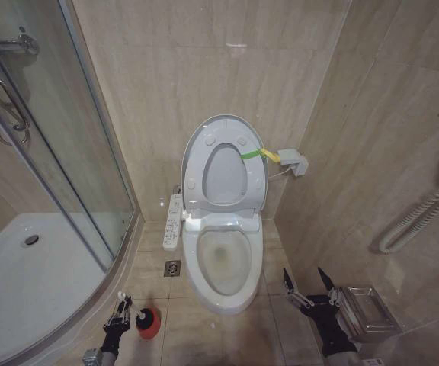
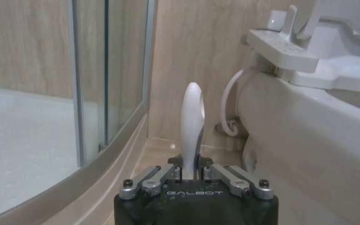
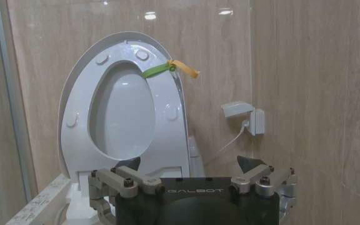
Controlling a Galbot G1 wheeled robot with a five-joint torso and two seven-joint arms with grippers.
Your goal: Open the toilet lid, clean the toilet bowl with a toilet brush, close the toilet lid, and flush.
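White toilet lid (image 1: 225,164) is standing open against the wall, and the brushing step is ending. Left hand (image 2: 192,177) is gripping the toilet brush (image 2: 192,126) handle beside the red holder (image 1: 148,323). Next it must let go of the brush, leaving it in the red holder. Right hand (image 1: 309,288) is waiting open, near the bowl.

Black wrists, silver-linked grippers

The left gripper (image 2: 192,180) and right gripper (image 3: 196,180) share a black housing marked GALBOT in white, silver metal linkages with dark screws, and dark pointed jaws
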